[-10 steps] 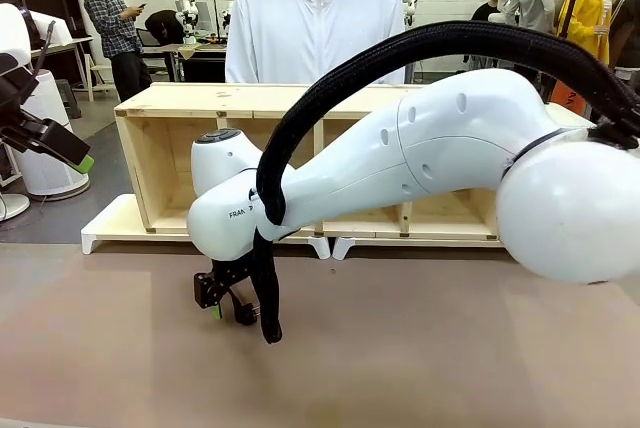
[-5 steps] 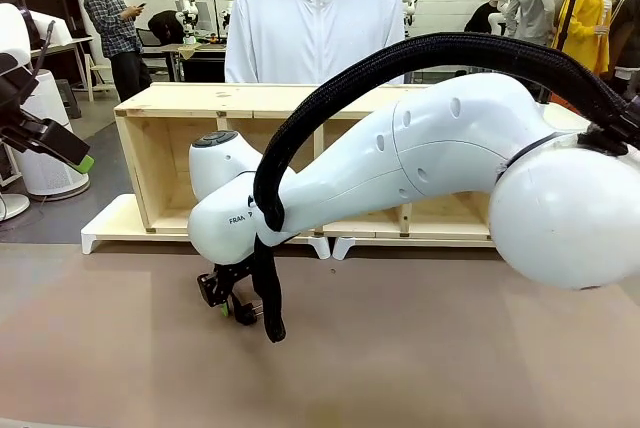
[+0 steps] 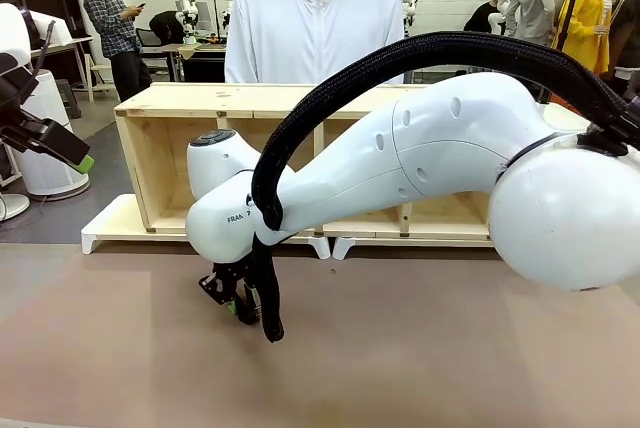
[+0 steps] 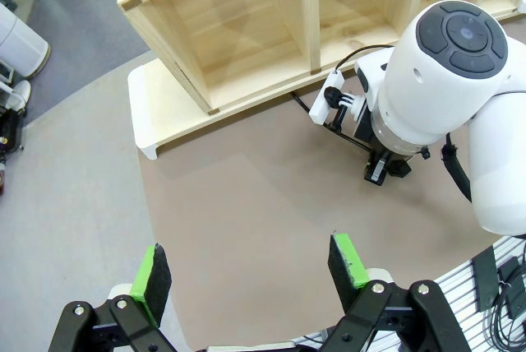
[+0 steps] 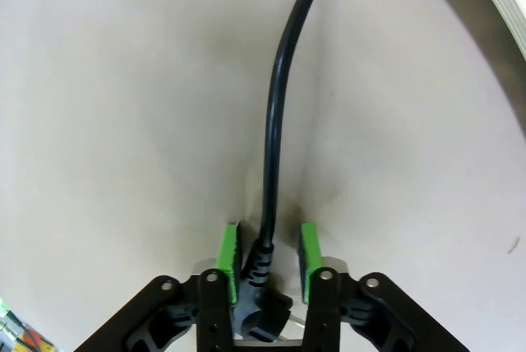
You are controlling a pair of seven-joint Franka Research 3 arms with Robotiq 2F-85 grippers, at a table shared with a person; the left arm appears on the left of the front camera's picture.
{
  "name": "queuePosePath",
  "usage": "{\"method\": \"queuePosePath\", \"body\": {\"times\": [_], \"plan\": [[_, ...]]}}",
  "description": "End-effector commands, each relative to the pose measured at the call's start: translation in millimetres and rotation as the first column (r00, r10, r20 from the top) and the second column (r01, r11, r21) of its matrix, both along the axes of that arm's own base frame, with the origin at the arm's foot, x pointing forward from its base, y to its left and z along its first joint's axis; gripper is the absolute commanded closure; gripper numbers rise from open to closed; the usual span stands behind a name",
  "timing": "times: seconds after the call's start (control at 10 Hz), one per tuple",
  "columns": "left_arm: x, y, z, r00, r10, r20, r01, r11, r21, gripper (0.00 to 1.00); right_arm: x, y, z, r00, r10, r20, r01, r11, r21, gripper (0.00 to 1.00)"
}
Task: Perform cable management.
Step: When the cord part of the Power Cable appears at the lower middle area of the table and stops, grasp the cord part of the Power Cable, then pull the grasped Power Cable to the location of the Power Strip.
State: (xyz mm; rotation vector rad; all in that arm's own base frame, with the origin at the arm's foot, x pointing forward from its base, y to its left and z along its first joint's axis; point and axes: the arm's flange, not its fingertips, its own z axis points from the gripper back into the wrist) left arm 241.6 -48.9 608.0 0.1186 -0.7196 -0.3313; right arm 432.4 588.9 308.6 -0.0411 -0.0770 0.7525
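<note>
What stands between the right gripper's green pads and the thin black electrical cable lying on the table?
Nothing visible does. The thin black cable runs between the right gripper's green pads, its ribbed plug end low between them, a narrow gap showing on each side.

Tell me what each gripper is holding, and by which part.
Left gripper: nothing, jaws open. Right gripper: jaws straddle the cable at its plug end, but gaps beside the pads leave the grip unclear.
</note>
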Motion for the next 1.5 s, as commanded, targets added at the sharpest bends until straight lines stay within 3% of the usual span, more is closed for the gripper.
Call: {"method": "queuePosePath", "body": {"times": [0.0,0.1,0.2,0.5,0.6,0.7,1.4], "plan": [[2.0,-0.9,0.4,1.000,0.003,0.009,-0.003,1.000,0.004,0.00,2.0,3.4,0.2,1.000,-0.026,-0.001,0.026,1.000,-0.017,0.99],[2.0,-0.9,0.4,1.000,0.003,0.009,-0.003,1.000,0.004,0.00,1.6,3.0,0.0,1.000,-0.026,-0.003,0.026,0.999,-0.019,0.89],[2.0,-0.9,0.4,1.000,0.003,0.009,-0.003,1.000,0.004,0.00,0.9,2.7,-0.3,1.000,-0.026,-0.008,0.026,0.999,-0.022,1.00],[2.0,-0.9,0.4,1.000,0.003,0.009,-0.003,1.000,0.004,0.00,1.2,3.2,-0.7,1.000,-0.024,-0.012,0.024,1.000,-0.014,1.00],[2.0,-0.9,0.4,1.000,0.003,0.009,-0.003,1.000,0.004,0.00,1.6,3.0,-1.5,0.999,-0.014,-0.043,0.013,1.000,-0.010,0.88],[2.0,-0.9,0.4,1.000,0.003,0.009,-0.003,1.000,0.004,0.00,1.1,-1.6,0.1,1.000,-0.005,-0.004,0.004,1.000,-0.010,0.88],[2.0,-0.9,0.4,1.000,0.003,0.009,-0.003,1.000,0.004,0.00,1.1,-1.6,0.1,1.000,-0.005,-0.004,0.004,1.000,-0.010,0.88]]}}
